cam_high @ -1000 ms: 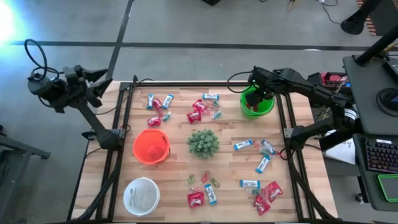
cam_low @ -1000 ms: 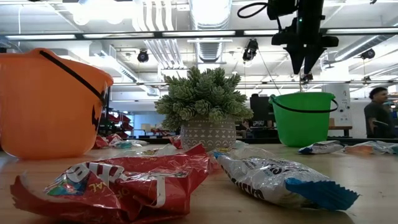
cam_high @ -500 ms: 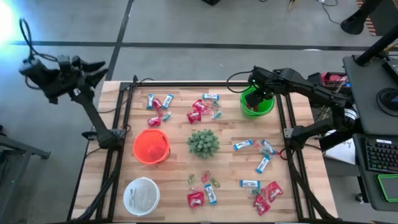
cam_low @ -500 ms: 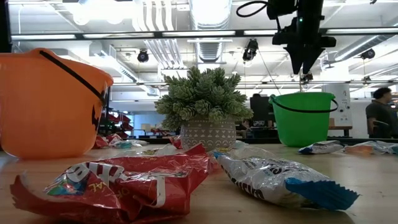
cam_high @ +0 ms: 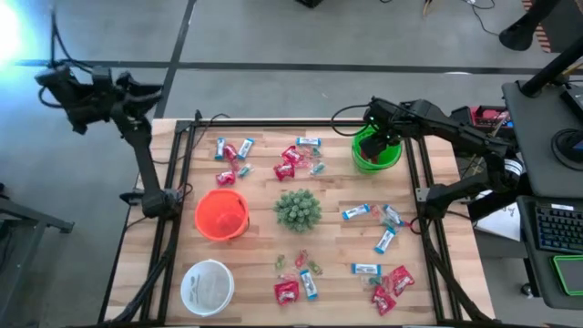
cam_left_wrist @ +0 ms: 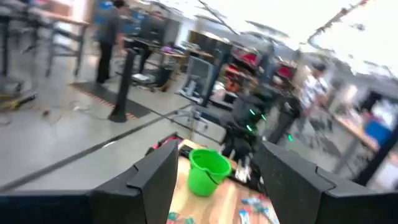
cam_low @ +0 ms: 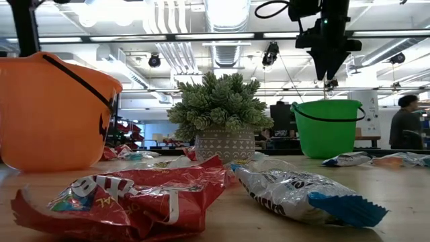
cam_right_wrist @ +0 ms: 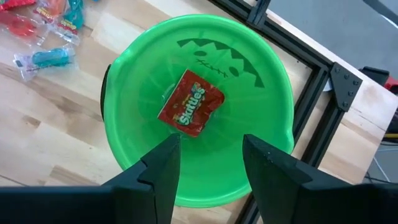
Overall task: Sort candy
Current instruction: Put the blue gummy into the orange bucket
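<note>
Right gripper [cam_right_wrist: 205,168] released above green bucket [cam_right_wrist: 273,81]; left gripper [cam_left_wrist: 214,180] open, off-table at 10 o'clock
Red packet [cam_right_wrist: 191,102] lies inside bucket; remaining candy [cam_high: 383,241] scattered on table [cam_high: 337,246]: light, crinkly, slippery; pinch across wrapper middle

A spiky green plant [cam_high: 297,209] in a patterned pot [cam_low: 224,146] stands mid-table [cam_high: 337,246]. A keyboard [cam_high: 557,227] lies right of it; a person [cam_low: 406,122] stands in the background.
</note>
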Robot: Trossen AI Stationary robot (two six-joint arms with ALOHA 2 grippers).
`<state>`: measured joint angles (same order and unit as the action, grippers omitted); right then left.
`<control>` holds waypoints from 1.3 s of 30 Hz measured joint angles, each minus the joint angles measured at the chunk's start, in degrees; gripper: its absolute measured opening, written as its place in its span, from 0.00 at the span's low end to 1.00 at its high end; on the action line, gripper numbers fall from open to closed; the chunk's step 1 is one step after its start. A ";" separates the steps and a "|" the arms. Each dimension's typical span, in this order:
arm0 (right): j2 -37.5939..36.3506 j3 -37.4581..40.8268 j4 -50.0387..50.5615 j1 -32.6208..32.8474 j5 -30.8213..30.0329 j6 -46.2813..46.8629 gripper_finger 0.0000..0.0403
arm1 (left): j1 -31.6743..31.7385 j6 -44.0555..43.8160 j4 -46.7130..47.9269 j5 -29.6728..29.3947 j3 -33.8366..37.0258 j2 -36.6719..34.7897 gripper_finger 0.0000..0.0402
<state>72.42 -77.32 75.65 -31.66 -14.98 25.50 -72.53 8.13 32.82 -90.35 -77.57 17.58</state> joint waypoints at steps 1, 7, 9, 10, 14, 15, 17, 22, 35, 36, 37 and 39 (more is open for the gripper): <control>0.00 0.00 0.21 0.00 0.04 0.00 0.41 | -1.10 1.31 0.41 0.08 0.78 0.04 0.51; 0.00 0.00 2.15 0.00 0.57 -0.02 0.40 | -1.48 3.34 -0.63 0.24 1.89 1.98 0.48; 0.00 0.02 2.41 0.00 0.57 -0.02 0.40 | -0.46 3.38 -1.19 0.29 1.74 3.40 0.48; 0.00 0.02 2.35 0.00 0.58 -0.02 0.40 | 0.14 3.44 -1.23 0.33 1.46 4.23 0.48; 0.00 0.02 2.35 0.00 0.59 -0.02 0.40 | 3.39 6.12 -4.33 0.28 -0.60 8.28 0.48; 0.00 0.02 2.35 0.00 0.59 -0.03 0.40 | 4.62 7.15 -5.50 0.28 -1.27 9.66 0.48; 0.00 0.02 2.33 0.00 0.59 -0.35 0.40 | 7.35 9.65 -8.33 0.32 -2.88 12.76 0.48; 0.00 0.02 2.09 0.00 0.59 -3.67 0.39 | 14.33 12.40 -11.87 0.31 -8.87 21.14 0.48; 0.00 0.02 1.87 -0.04 9.22 -14.90 0.42 | 20.57 -6.60 -13.34 7.82 -22.83 39.67 0.48; 0.00 0.02 1.87 -0.04 9.22 -15.21 0.42 | 21.17 -7.77 -14.12 8.65 -24.32 41.13 0.48; 0.00 0.02 1.89 -0.04 9.26 -15.45 0.42 | 21.86 -8.65 -14.95 9.08 -25.93 42.63 0.48; 0.00 0.02 1.89 -0.04 9.44 -15.73 0.42 | 23.19 -9.25 -16.98 11.22 -29.35 46.10 0.48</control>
<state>72.42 -77.30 77.54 -31.70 -5.54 9.76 -49.34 -1.12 15.84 -79.12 -106.92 63.68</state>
